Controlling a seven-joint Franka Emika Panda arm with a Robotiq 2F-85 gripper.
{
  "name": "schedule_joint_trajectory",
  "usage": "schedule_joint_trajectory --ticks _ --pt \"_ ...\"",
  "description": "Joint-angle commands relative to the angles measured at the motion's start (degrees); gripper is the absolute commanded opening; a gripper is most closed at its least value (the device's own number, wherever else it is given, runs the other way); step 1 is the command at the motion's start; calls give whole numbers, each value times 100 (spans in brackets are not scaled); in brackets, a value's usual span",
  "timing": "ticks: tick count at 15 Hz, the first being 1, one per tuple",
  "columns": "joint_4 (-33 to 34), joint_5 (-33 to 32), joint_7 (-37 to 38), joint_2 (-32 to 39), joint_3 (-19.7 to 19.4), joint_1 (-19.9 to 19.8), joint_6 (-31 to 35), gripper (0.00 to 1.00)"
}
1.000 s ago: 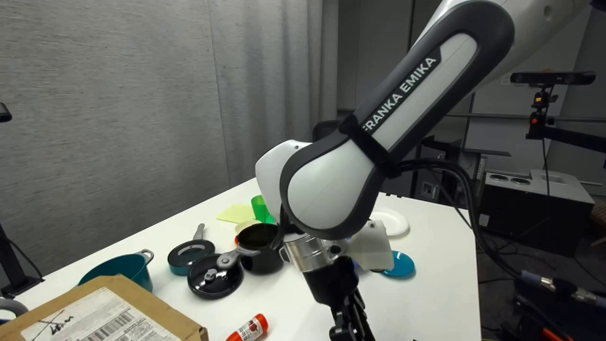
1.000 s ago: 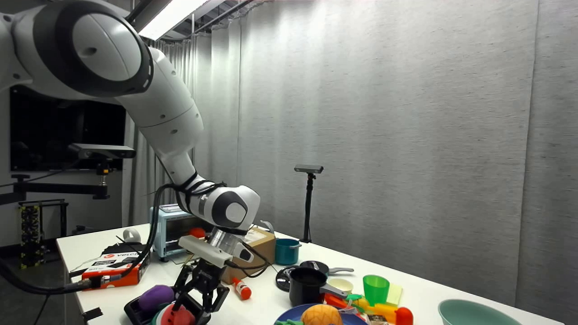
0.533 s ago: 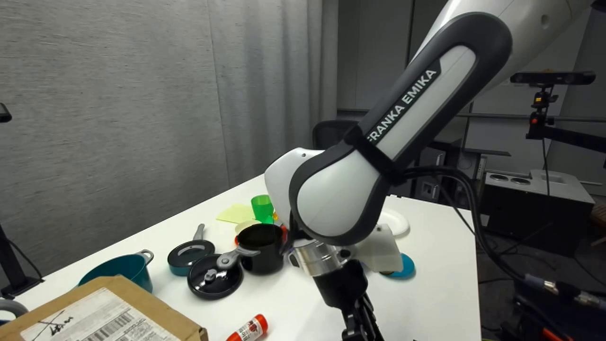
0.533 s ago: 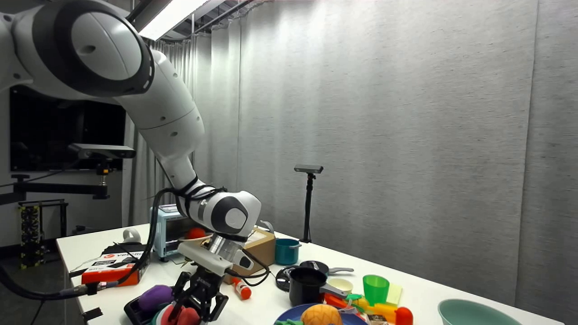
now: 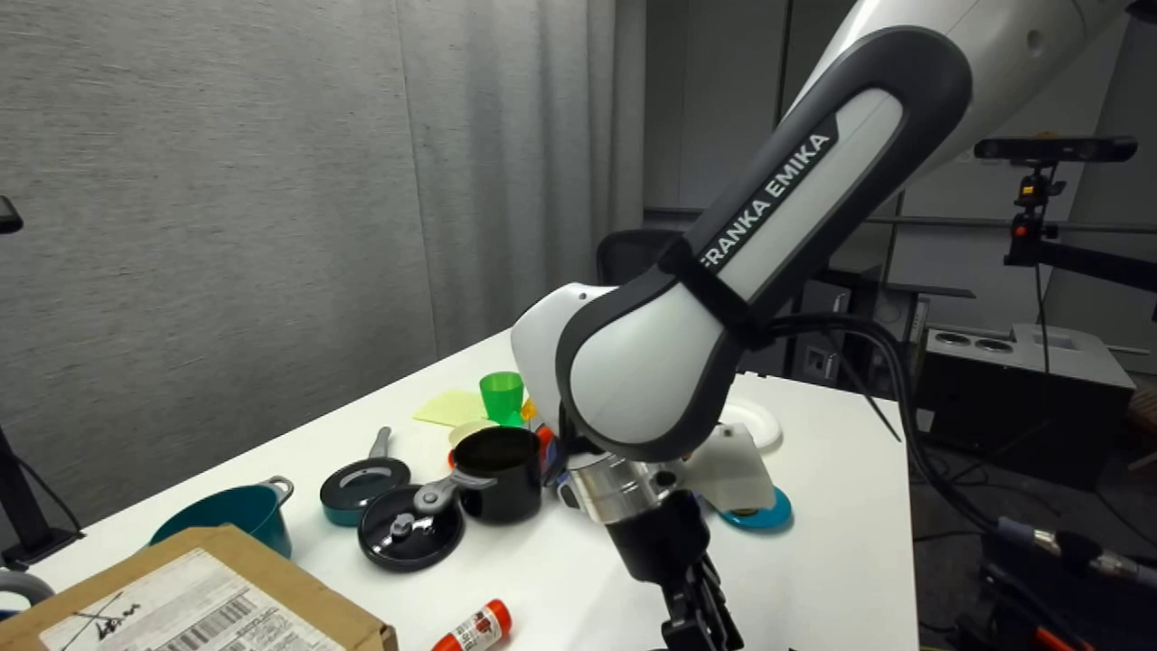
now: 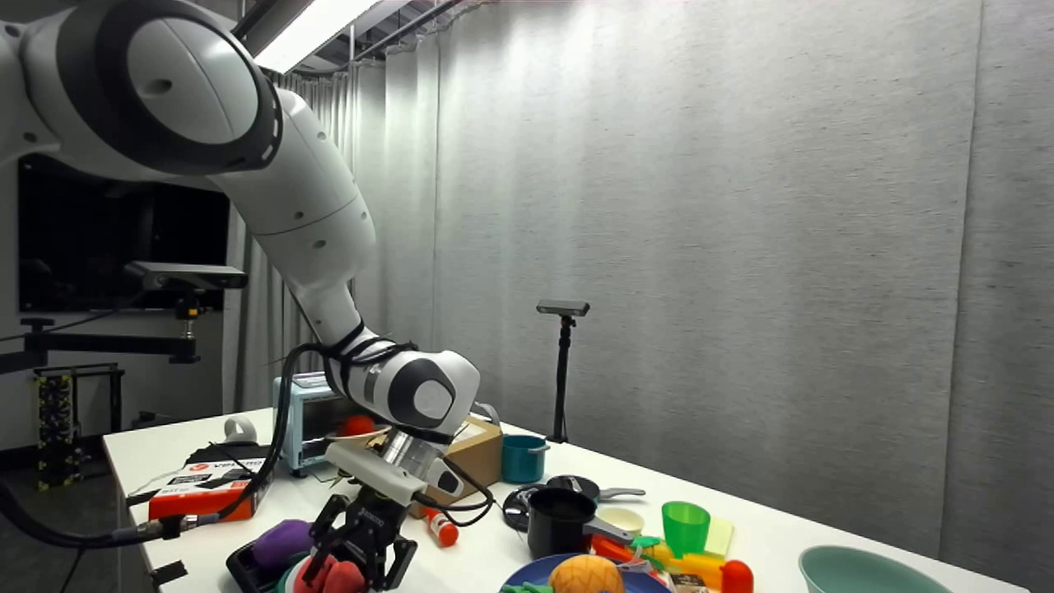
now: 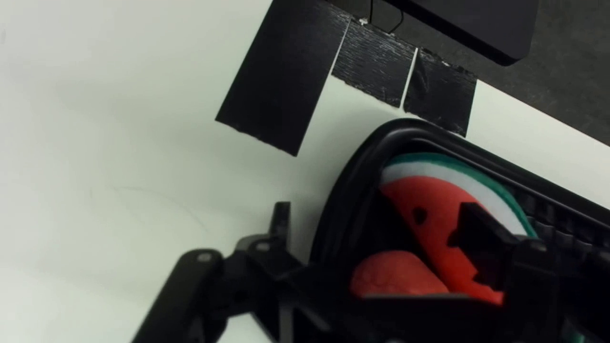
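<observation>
Wrist view: the gripper (image 7: 375, 214) stands released, its fingers (image 7: 281, 221) spread wide apart over one end of a black tray (image 7: 350, 186); one finger is outside the rim, the other above a toy watermelon slice (image 7: 441, 205) that lies in the tray, and whether it touches the slice I cannot tell; a rounded red piece (image 7: 398, 274) lies beside the slice, partly hidden by the gripper; black strips (image 7: 281, 81) are set on the white table (image 7: 143, 119), just past the tray.

In an exterior view the tray sits at the near left of the table, a purple toy (image 6: 282, 542) to the left of the slice, the gripper tilted over the right side; farther back on the left are a red-and-white box (image 6: 193, 502) and a light blue toaster oven (image 6: 292, 416); a red-capped bottle (image 6: 445, 531) lies to the right of the gripper, near a cardboard box (image 6: 478, 461); farther right stand a teal pot (image 6: 521, 461), a black pot (image 6: 556, 527) with a lid (image 6: 515, 511) lying just beside it, and a green cup (image 6: 685, 527); on the near side a blue plate (image 6: 527, 570) bears an orange toy (image 6: 586, 574), and a pale green bowl (image 6: 860, 570) is at the near right; a grey curtain (image 6: 700, 247) hangs at the far side.
</observation>
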Motion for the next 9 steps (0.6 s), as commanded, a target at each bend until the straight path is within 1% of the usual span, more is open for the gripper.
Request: schedule_joint_trajectory --ticks 1,4,7,9 --pt "-22 42 -69 -159 65 -5 -294 100" --pt "-152 162 -317 -277 175 -43 -92 100" --pt "-324 267 -546 -363 264 -32 436 100" --pt "-466 369 -740 -367 321 -72 902 100"
